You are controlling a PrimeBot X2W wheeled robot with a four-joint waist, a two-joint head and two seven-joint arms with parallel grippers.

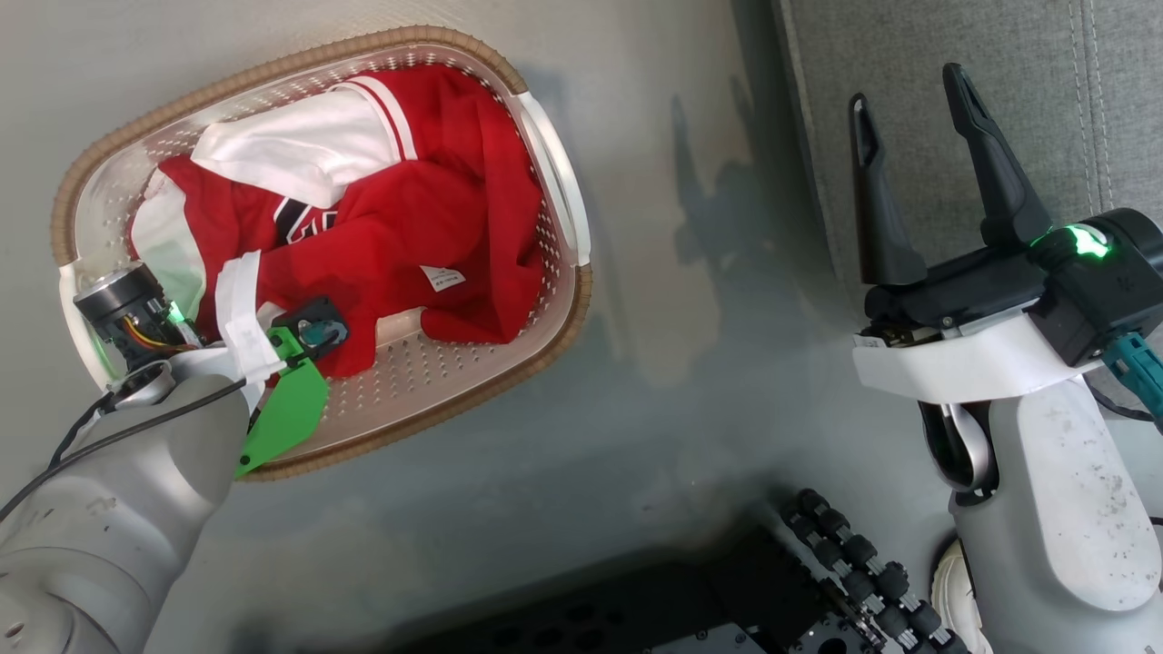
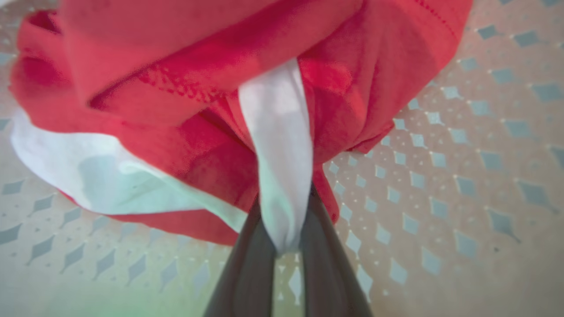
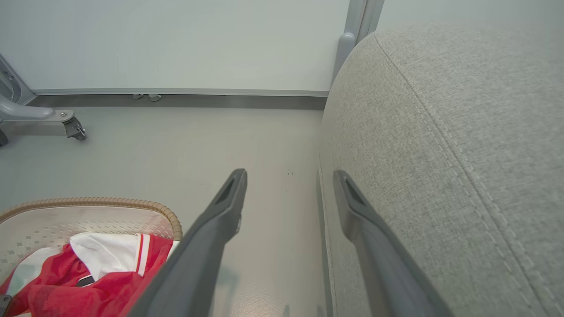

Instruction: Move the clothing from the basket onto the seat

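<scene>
Left end effector: closed on a white strip of the clothing, at the near-left corner of the basket. The clothing lies bunched inside the basket, toward its far and right walls. Bare perforated bottom shows along the near side.

The basket stands on the floor, well apart from the seat. A strip of floor runs between the basket's right handle and the seat's left edge. The robot's dark base borders this strip on the near side.

Right end effector: open, holding nothing, fingers spread above the seat's left edge. In the right wrist view, one finger lies over the floor and the other over the seat's rounded side.
</scene>
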